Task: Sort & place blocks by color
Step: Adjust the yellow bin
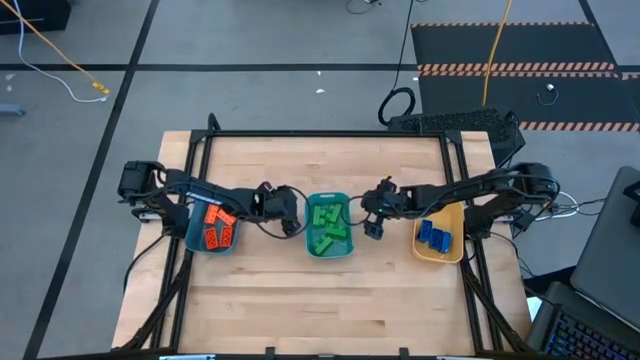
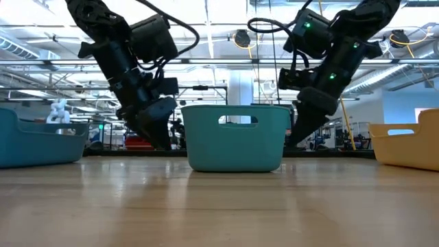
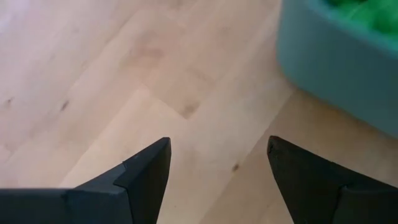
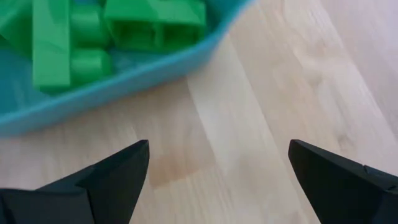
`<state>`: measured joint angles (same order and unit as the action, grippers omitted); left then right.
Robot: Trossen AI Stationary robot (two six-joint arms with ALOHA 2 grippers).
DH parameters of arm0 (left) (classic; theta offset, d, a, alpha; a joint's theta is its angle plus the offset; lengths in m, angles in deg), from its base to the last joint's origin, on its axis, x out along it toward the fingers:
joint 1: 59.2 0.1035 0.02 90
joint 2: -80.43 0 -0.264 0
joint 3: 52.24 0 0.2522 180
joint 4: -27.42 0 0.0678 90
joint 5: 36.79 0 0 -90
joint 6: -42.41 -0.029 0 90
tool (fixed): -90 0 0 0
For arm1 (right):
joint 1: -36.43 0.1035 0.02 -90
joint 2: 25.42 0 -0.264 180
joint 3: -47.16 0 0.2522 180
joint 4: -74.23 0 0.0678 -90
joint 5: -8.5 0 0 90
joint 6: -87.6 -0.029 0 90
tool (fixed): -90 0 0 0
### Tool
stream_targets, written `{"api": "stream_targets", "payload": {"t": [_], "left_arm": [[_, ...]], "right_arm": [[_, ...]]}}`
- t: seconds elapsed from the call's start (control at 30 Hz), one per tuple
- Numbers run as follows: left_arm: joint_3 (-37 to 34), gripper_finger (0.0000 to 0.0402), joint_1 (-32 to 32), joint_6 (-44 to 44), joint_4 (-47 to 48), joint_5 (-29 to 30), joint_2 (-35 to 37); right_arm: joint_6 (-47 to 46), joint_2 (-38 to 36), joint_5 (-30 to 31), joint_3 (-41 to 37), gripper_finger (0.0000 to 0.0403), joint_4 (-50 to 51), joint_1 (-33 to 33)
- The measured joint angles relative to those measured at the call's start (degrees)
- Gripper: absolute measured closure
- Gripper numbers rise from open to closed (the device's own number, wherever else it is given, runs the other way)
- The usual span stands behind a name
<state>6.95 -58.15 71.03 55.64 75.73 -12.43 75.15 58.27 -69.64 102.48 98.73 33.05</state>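
Here, studded green blocks [image 1: 328,226] fill the middle bin [image 1: 345,198] (both claws spread, empty).

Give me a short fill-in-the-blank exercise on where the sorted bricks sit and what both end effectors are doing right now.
1. The orange bricks lie in the ____ teal bin.
2. The middle bin holds only ____ bricks.
3. The blue bricks lie in the ____ bowl.
4. The left end effector and the right end effector, on either side of the middle bin, both have their fingers ____.

Missing words: left; green; yellow; open
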Motion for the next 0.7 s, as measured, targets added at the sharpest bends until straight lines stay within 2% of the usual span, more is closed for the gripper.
{"api": "stream_targets", "payload": {"t": [0.13,0.4,0.57,0.7], "left_arm": [[0.0,0.0133,0.48,0.07,0.33,0.02,0.0],[0.0,0.0133,0.68,-1.55,-1.34,0.0,0.0],[0.0,0.0133,0.91,-1.14,-1.79,0.02,0.0],[0.0,0.0133,0.69,-1.12,-2.21,-0.02,0.0]], "right_arm": [[-0.93,-1.93,-0.26,0.41,0.0026,10.03,0.88],[-7.45,-2.75,-5.71,6.58,0.0026,39.28,5.73],[-9.63,-2.76,-7.57,7.65,0.0026,49.73,8.35],[-10.69,-2.76,-7.53,7.78,0.0026,51.82,10.02]]}}
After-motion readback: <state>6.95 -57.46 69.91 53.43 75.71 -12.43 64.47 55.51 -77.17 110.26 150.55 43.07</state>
